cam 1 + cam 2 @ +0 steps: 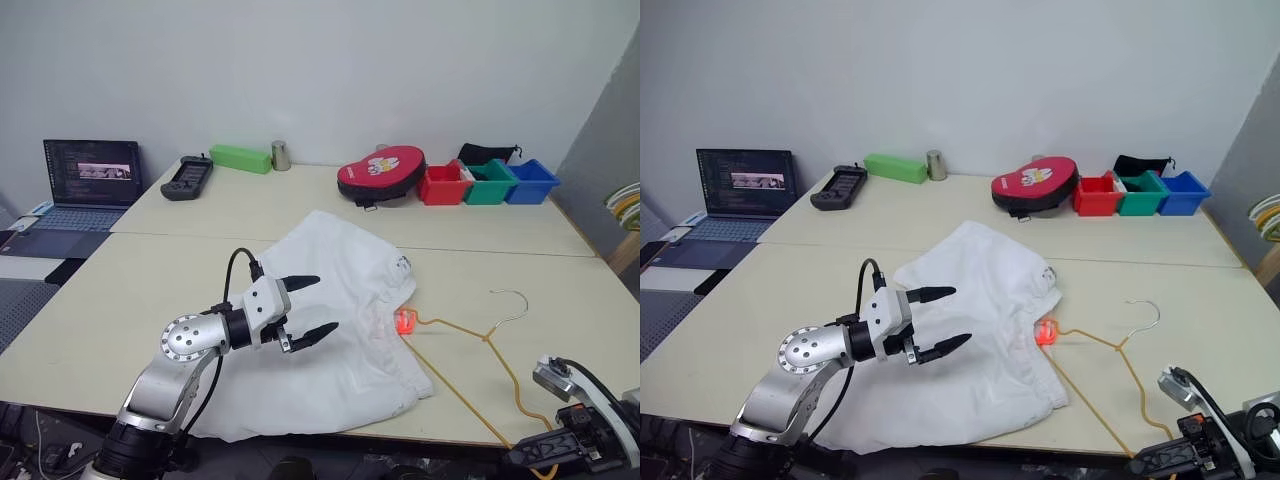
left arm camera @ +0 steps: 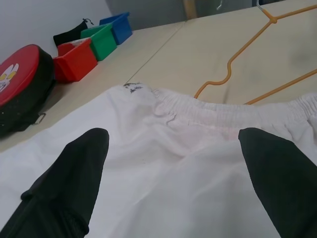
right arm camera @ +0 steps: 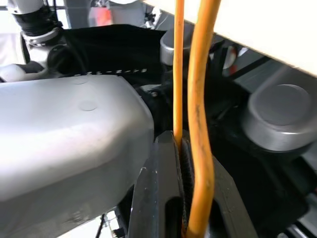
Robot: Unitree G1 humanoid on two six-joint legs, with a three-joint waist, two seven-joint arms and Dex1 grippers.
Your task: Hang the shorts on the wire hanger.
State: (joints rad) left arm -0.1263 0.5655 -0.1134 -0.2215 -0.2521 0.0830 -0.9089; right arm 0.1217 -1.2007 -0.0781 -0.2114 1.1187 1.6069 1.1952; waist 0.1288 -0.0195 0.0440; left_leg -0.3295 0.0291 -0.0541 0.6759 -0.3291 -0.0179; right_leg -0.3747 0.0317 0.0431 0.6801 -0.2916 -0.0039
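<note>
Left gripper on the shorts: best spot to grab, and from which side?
Grip the elastic waistband edge of the shorts, probably near the orange-red cord, beside the wire hanger. Come from the shorts' body side, where the open left gripper hovers: the waistband is a gathered, thicker rim facing the hanger, so it should pinch more surely than the flat fabric.

No legible text, number or brand appears anywhere. The laptop (image 1: pixel 88 185) screen at the far left of the worktop (image 1: pixel 520 235) shows lines of writing too small to read. The red round case (image 1: pixel 381 172) carries a white and yellow graphic, not readable as lettering. The shorts (image 2: pixel 163 163) bear a small dark mark at the waistband, which cannot be made out as characters.
</note>
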